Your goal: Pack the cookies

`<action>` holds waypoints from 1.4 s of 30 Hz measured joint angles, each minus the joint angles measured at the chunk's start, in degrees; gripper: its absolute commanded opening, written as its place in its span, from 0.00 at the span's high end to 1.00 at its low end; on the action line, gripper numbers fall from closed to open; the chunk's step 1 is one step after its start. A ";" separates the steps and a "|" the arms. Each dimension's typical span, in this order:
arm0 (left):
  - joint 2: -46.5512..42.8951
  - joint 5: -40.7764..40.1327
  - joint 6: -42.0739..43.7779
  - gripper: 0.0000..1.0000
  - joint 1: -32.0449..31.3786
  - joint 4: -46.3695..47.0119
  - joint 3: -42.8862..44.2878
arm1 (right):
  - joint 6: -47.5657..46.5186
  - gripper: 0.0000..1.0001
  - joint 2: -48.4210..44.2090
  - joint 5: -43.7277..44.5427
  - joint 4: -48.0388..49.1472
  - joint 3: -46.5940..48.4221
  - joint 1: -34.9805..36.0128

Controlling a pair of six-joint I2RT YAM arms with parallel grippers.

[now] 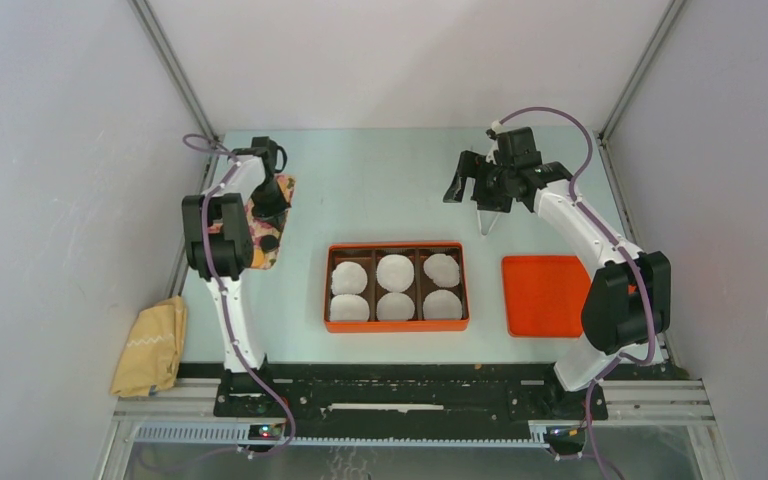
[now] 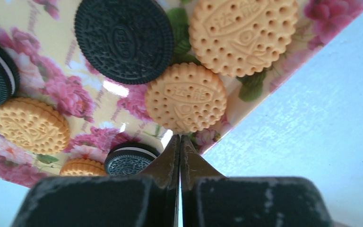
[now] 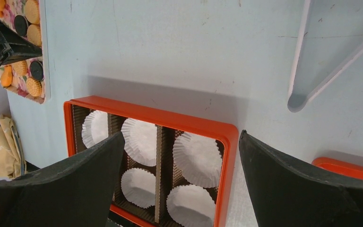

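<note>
Several cookies lie on a floral tray (image 2: 52, 28) at the far left (image 1: 287, 190): a tan cookie (image 2: 185, 97), a second tan one (image 2: 243, 33) and a black one (image 2: 123, 38) are nearest. My left gripper (image 2: 179, 138) is shut and empty, with its tips just short of the nearest tan cookie's edge. It hangs over the tray (image 1: 269, 215). My right gripper (image 3: 180, 135) is open and empty, raised above the table behind the orange box (image 3: 227, 142). The box (image 1: 397, 246) holds several white paper liners (image 1: 395, 272), with no cookies in them.
An orange lid (image 1: 545, 295) lies right of the box. A white V-shaped piece (image 3: 307, 71) lies on the table below the right gripper (image 1: 484, 222). A tan cloth (image 1: 150, 345) lies at the near left. The floral tray with cookies (image 3: 33, 12) shows in the right wrist view.
</note>
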 measured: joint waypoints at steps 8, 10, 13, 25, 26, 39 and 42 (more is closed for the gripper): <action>0.83 1.09 0.11 1.00 -1.79 -1.14 2.27 | 0.28 0.01 0.00 0.00 0.20 0.00 -0.33; 2.29 2.08 0.22 1.00 -2.95 -2.05 5.33 | 0.35 0.00 0.00 0.00 0.28 0.00 -0.39; 5.79 3.65 0.57 1.00 -5.20 -4.31 12.04 | 0.37 0.00 -0.02 -0.02 0.35 0.00 -0.57; 19.26 20.52 1.40 1.00 -12.33 -8.85 31.02 | 0.66 0.00 -0.76 -0.87 0.83 -0.09 -2.34; 19.30 20.96 1.55 1.00 -12.37 -8.72 31.02 | 0.68 0.00 -0.76 -0.90 0.83 -0.15 -2.38; -15.08 11.91 -8.87 1.00 -5.27 6.32 -0.87 | 0.92 0.00 -0.83 -1.86 1.25 -0.66 -2.40; -22.40 11.50 -13.84 1.00 5.33 11.50 -11.30 | 0.98 0.00 -1.16 -2.73 1.25 -0.70 -2.36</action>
